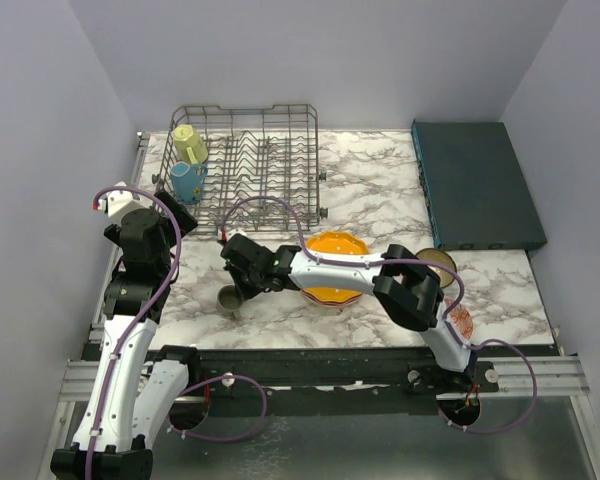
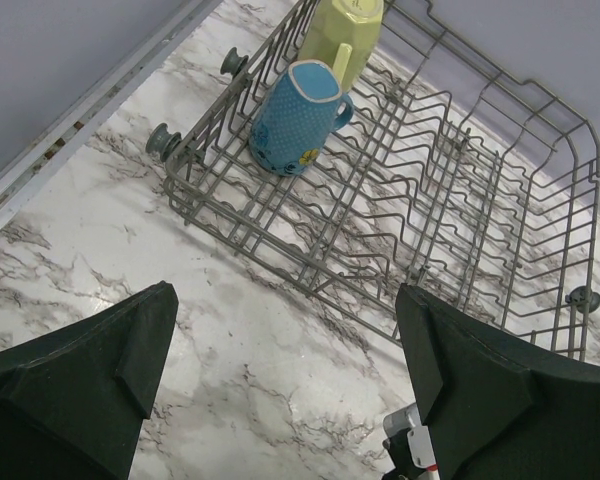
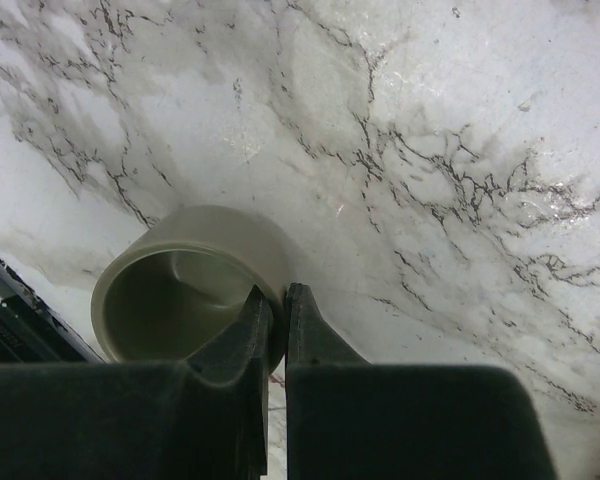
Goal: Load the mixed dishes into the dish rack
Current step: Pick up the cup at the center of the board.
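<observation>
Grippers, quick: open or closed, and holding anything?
Left gripper: open, holding nothing.
Right gripper: shut against the mug; whether it grips it cannot be told.

A flat dark teal box [image 1: 475,185] lies on the white marble-patterned table [image 1: 375,190], well right of and beyond the right gripper [image 1: 234,284].

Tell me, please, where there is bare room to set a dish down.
The marble between the rack and the box is bare, as are the rack's rows right of the blue mug. Crowded around the plate under the right arm.
</observation>
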{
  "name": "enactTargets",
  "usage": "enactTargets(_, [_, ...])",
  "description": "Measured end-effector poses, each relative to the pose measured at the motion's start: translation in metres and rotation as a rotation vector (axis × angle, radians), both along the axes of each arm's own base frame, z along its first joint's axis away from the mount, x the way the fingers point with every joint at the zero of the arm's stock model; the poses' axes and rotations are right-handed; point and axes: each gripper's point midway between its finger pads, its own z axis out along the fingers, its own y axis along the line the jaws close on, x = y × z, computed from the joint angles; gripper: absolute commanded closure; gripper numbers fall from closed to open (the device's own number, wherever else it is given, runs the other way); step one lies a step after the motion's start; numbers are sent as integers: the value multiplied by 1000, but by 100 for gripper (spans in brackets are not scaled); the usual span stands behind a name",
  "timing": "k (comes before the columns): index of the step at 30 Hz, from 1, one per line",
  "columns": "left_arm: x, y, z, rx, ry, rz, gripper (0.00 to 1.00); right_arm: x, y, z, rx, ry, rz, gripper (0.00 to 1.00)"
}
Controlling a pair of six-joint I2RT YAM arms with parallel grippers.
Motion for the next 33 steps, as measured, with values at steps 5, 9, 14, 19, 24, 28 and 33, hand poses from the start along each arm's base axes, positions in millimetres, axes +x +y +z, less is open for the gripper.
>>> enactTargets(5, [0, 0, 0, 0, 0, 0, 1, -1, -6, 0, 18, -4, -21, 99])
enactTargets(9, [0, 0, 0, 0, 0, 0, 1, -4, -18, 1, 23, -7, -41, 99])
enactTargets(14, [0, -2, 0, -3, 0, -10, 1, -8, -36, 3, 13, -18, -64, 100])
enactTargets(19, [1, -9, 0, -15, 1, -47, 1, -11, -52, 14, 34, -34, -83, 99])
enactTargets(24, [2, -20, -1, -34, 0, -109, 1, -12, -58, 40, 104, -64, -98, 99])
enactTargets(28, [5, -31, 2, -49, -13, -173, 1, -12, -63, 57, 161, -88, -112, 99])
enactTargets(33, [7, -50, 5, -77, -30, -272, 1, -13, -78, 70, 203, -103, -146, 99])
